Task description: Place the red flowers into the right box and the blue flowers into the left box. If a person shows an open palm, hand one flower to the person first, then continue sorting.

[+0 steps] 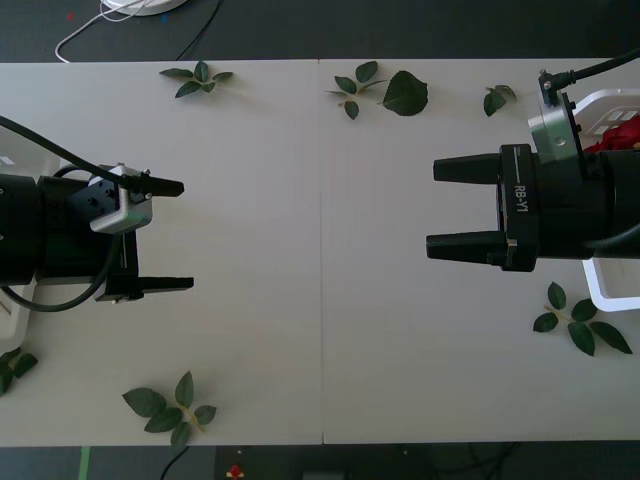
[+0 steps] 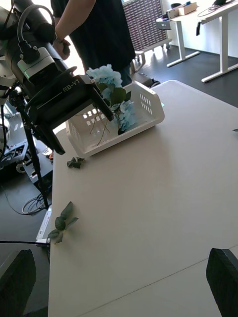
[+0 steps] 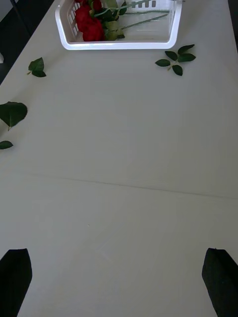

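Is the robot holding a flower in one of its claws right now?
No. The left gripper and the right gripper are both open over the bare table, with nothing between their fingers.

Two boxes (image 3: 119, 43) (image 2: 148, 121) (both white), six leaf sprigs (image 1: 165, 405).

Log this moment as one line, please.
left hand: open, empty | right hand: open, empty | red flowers: in right box | blue flowers: in left box
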Tool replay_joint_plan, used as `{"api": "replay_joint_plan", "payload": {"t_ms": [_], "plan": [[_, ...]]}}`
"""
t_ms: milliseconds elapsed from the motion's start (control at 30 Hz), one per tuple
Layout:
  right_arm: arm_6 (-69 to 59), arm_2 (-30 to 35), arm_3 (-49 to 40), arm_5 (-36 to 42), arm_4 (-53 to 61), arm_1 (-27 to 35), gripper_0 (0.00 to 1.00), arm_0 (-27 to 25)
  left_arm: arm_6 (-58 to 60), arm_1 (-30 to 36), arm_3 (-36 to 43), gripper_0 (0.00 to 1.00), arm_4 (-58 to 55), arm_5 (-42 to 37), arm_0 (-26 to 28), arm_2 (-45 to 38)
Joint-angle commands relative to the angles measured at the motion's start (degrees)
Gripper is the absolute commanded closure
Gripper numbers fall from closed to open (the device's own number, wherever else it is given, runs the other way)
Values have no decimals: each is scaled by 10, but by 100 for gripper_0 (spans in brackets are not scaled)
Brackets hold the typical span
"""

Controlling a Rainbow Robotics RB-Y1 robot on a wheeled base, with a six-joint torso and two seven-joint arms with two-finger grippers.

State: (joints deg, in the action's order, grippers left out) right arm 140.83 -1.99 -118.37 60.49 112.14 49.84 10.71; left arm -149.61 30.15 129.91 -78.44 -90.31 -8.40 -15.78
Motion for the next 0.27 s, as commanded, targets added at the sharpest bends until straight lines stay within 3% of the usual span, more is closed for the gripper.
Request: {"api": "replay_joint_plan", "payload": {"t_ms": [33, 267], "plan": [[13, 3, -16, -6, 5, 10, 0, 8, -14, -5, 2, 0, 2, 1, -17, -6], [13, 3, -16, -6, 5, 10, 0, 8, -14, -5, 2, 0, 2, 1, -17, -6]]}}
